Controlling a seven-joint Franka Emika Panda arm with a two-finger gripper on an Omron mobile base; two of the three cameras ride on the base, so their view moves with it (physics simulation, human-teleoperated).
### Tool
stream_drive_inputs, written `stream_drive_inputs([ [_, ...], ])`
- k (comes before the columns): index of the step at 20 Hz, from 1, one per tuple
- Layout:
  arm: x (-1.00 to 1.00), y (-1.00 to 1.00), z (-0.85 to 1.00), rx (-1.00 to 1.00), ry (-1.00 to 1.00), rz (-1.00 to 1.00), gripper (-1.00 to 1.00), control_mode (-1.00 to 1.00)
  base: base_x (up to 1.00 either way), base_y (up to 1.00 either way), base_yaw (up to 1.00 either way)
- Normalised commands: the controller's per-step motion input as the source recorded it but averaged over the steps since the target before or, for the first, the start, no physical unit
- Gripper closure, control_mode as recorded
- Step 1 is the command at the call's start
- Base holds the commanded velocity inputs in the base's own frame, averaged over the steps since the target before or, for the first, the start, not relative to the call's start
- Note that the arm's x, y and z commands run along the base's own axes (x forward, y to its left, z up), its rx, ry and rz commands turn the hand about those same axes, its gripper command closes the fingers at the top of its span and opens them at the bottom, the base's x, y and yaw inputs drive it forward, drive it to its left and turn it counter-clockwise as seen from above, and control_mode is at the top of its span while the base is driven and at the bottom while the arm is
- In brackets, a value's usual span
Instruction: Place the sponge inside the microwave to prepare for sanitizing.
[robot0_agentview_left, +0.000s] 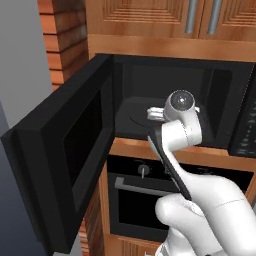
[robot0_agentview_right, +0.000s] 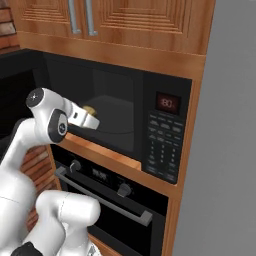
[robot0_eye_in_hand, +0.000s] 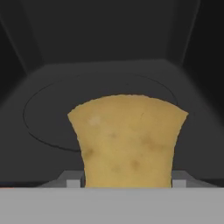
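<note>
Inside the open microwave (robot0_agentview_left: 165, 80), the claw (robot0_eye_in_hand: 127, 186) grips the sponge (robot0_eye_in_hand: 127, 140) above the turntable (robot0_eye_in_hand: 48, 113) — likely light, soft and squashy, best pinched across its narrow sides.

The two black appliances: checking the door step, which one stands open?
The upper one, the microwave, door swung left; the oven below stays shut.

Warm wooden cabinets (robot0_agentview_right: 125, 22) with silver handles fill the upper frame, a black oven (robot0_agentview_right: 115, 200) sits lower centre, grey wall (robot0_agentview_right: 225, 150) at right.
</note>
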Motion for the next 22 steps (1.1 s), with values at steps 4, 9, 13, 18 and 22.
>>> stream_drive_inputs([
  [4,0.36,-0.02,0.00,0.00,0.00,0.00,1.00,-1.00,0.00,0.00,0.00],
  [9,0.49,-0.11,-0.16,0.00,0.00,0.00,1.00,-1.00,0.00,0.00,0.00],
  [13,0.56,-0.17,-0.13,-0.01,0.00,0.00,1.00,-1.00,0.00,0.00,0.00],
  [18,0.51,-0.24,-0.29,0.00,0.08,0.00,1.00,-1.00,0.00,0.00,0.00],
  [22,0.31,-0.11,-0.29,0.00,0.08,0.00,1.00,-1.00,0.00,0.00,0.00],
])
